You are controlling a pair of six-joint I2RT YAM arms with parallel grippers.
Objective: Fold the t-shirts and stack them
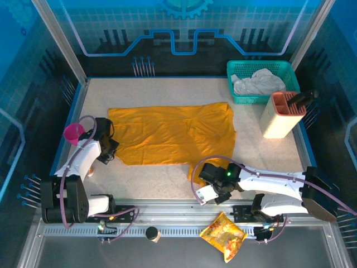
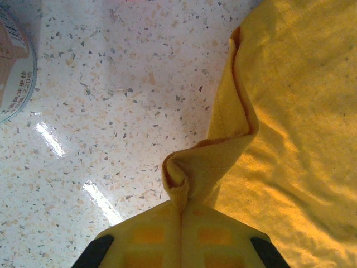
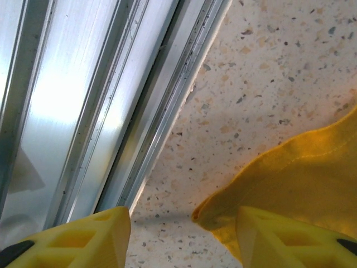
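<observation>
One orange-yellow t-shirt (image 1: 173,134) lies spread flat across the middle of the table. My left gripper (image 1: 109,149) is at its near left edge, shut on a bunched fold of the cloth (image 2: 187,173), which rises out between the closed yellow fingers (image 2: 150,234). My right gripper (image 1: 211,187) sits low by the table's front edge, just below the shirt's near right part. Its jaws stand open, and a corner of the t-shirt (image 3: 290,178) reaches into the gap, close against the right finger (image 3: 279,234). The left finger (image 3: 78,237) is off the cloth.
A teal basket (image 1: 257,100) holding a white cloth stands at the back right, with a beige holder (image 1: 279,117) in front of it. There is a pink cup (image 1: 73,133) by the left arm. A shiny snack packet (image 1: 224,235) lies beyond the aluminium front rail (image 3: 111,100).
</observation>
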